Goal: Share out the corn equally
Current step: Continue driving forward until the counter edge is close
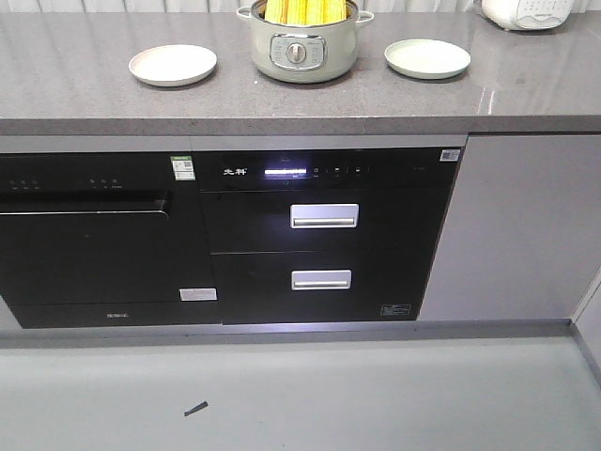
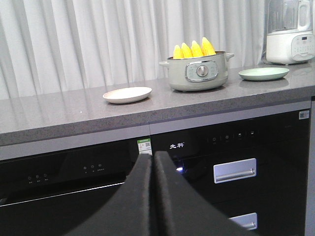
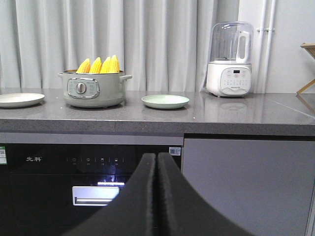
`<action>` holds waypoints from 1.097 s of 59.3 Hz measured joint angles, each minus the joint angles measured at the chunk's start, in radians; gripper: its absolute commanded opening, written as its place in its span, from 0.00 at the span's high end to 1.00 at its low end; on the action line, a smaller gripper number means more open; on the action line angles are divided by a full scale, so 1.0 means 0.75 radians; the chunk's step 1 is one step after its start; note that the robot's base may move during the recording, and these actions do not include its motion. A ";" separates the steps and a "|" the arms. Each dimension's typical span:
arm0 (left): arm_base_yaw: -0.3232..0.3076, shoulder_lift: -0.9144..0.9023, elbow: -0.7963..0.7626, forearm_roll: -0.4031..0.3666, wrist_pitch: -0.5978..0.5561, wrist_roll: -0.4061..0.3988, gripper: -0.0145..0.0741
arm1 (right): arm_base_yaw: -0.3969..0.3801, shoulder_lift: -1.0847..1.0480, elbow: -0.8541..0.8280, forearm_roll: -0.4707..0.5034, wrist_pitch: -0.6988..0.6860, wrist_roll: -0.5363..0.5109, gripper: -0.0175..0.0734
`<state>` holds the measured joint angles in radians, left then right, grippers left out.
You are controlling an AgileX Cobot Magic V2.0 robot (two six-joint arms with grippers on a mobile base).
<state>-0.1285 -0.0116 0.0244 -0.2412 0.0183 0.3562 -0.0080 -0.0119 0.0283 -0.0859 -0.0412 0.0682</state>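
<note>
Left gripper (image 2: 153,162): black fingers pressed together along their length with nothing between them, held low before the cabinet front. Right gripper (image 3: 156,162): likewise closed on nothing, at a similar low height. Neither touches any item.

Floor: grey, with one small dark scrap (image 1: 195,408) lying on it, short of the cabinet base.

Cabinet front: a black appliance (image 1: 94,235) with a touch panel at the left. Beside it is a black drawer unit (image 1: 324,244) with two silver handles and a lit display strip. A plain grey door (image 1: 516,225) is at the right.

Countertop (image 1: 75,103): grey stone. A cream plate (image 1: 173,64) sits left of centre and a pale green plate (image 1: 427,57) right of centre, both set back from the front edge. Between them, apart from each, stands an open-topped grey-green electric pot (image 1: 302,47) with a front dial.

Corn (image 2: 194,50): the cobs stand upright inside the pot, tapered tips up. Four tips show above the rim in the wrist views.

Rear right corner: a white blender (image 3: 229,64) with a clear jug. Behind the rear edge hangs a white curtain (image 2: 74,44).
</note>
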 measured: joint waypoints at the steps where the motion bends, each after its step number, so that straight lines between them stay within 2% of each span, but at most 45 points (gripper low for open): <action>1: 0.000 0.000 0.000 0.000 0.000 0.000 0.84 | 0.000 0.000 0.000 0.000 0.000 0.000 0.81; 65: 0.000 0.000 0.000 0.000 0.000 0.000 0.84 | 0.000 0.000 0.000 0.000 0.000 0.000 0.81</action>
<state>-0.1285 -0.0116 0.0244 -0.2412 0.0183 0.3562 -0.0080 -0.0119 0.0283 -0.0859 -0.0412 0.0682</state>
